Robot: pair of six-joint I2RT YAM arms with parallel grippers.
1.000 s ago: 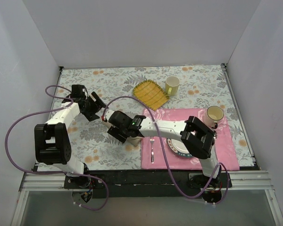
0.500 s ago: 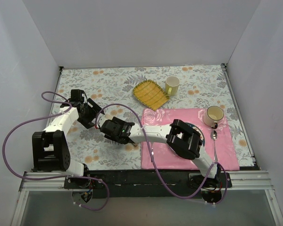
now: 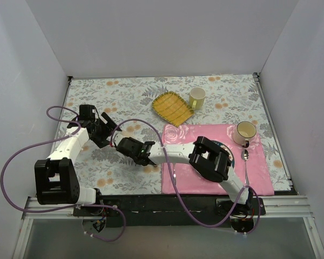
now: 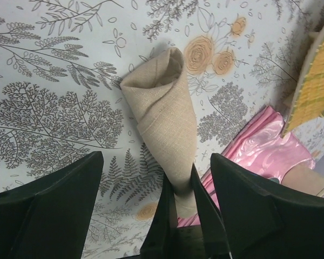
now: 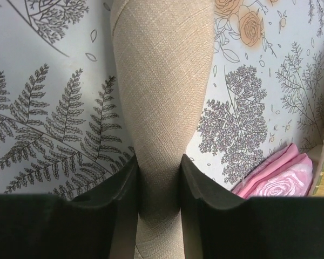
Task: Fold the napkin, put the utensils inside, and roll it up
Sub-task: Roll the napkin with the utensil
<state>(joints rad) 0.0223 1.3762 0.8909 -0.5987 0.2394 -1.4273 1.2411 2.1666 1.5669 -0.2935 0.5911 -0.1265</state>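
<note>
The napkin [image 4: 161,102] is a beige cloth rolled into a cone, lying on the flowered tablecloth. My right gripper [image 5: 159,170] is shut on its middle, one pad pressing each side of the roll [image 5: 162,81]. In the left wrist view those right fingers [image 4: 164,216] pinch the cone's middle. My left gripper [image 4: 155,162] is open, its jaws wide on either side of the roll without touching it. From above, both grippers [image 3: 110,132] [image 3: 121,144] meet left of centre and hide the napkin. One spoon [image 3: 246,161] lies on the pink placemat; a fork is partly visible beneath my right arm.
A pink rose placemat [image 3: 259,175] covers the near right, with a plate [image 3: 228,150] partly under the right arm and a cream mug [image 3: 245,131]. A yellow woven cloth [image 3: 173,107] and a pale yellow mug [image 3: 196,97] sit further back. Purple cables loop around both arms.
My right gripper came down to the rolled napkin and closed on its middle. My left arm shifted slightly, jaws still wide.
</note>
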